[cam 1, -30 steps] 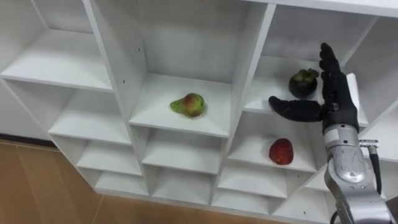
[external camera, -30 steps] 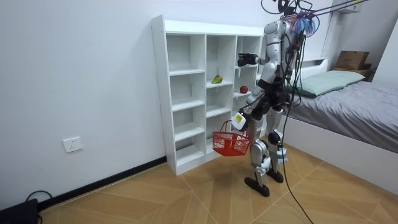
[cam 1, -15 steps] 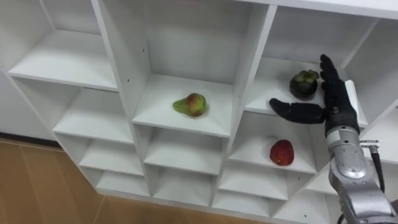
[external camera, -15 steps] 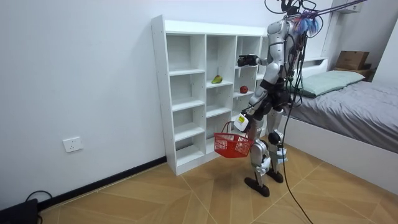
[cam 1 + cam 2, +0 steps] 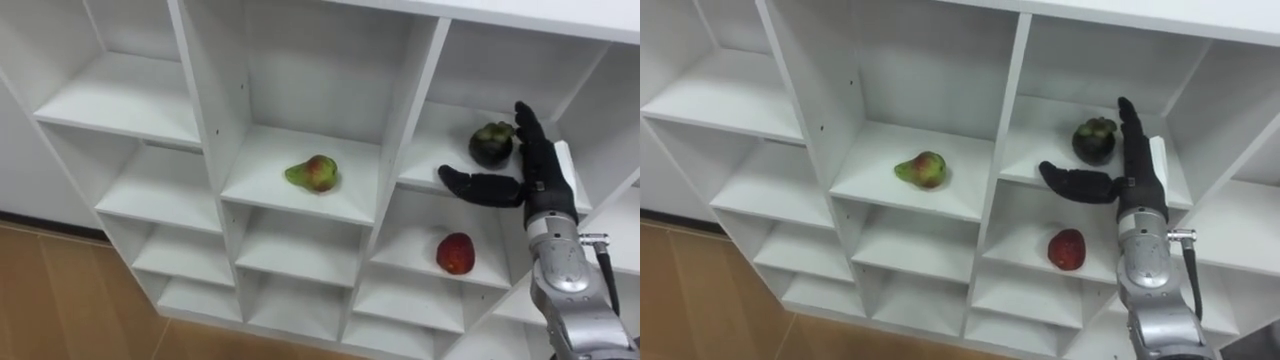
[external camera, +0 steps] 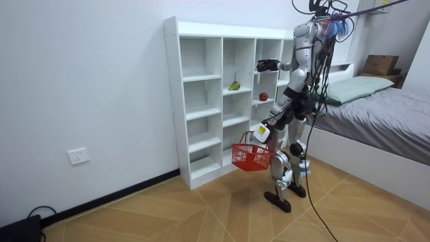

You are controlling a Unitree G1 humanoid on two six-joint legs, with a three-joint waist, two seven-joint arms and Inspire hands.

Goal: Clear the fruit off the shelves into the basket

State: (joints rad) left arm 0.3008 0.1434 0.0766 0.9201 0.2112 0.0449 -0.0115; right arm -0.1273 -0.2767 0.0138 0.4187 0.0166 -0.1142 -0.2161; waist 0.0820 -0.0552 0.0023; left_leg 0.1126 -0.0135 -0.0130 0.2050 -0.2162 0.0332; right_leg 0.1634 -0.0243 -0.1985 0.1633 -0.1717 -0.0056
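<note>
A dark mangosteen [image 5: 490,144] sits in an upper right compartment of the white shelf unit [image 5: 408,100]. My right hand [image 5: 536,168] is open just to its right, fingers straight up and thumb reaching left below the fruit, not closed on it. A green-red pear [image 5: 313,172] lies in the middle compartment. One shelf below the mangosteen lies a red fruit [image 5: 455,253]. In the room view my left hand [image 6: 261,133] hangs low, shut on the handle of a red basket [image 6: 252,156].
I stand facing the right end of the shelf unit [image 6: 201,101] on a wooden floor. A bed [image 6: 376,101] is close behind me at the room view's right, with a cardboard box [image 6: 380,64] beyond it. The other compartments hold nothing.
My right hand has edged further into the compartment, closer to the mangosteen. The eye view has shifted a little, and the basket has swung slightly.
</note>
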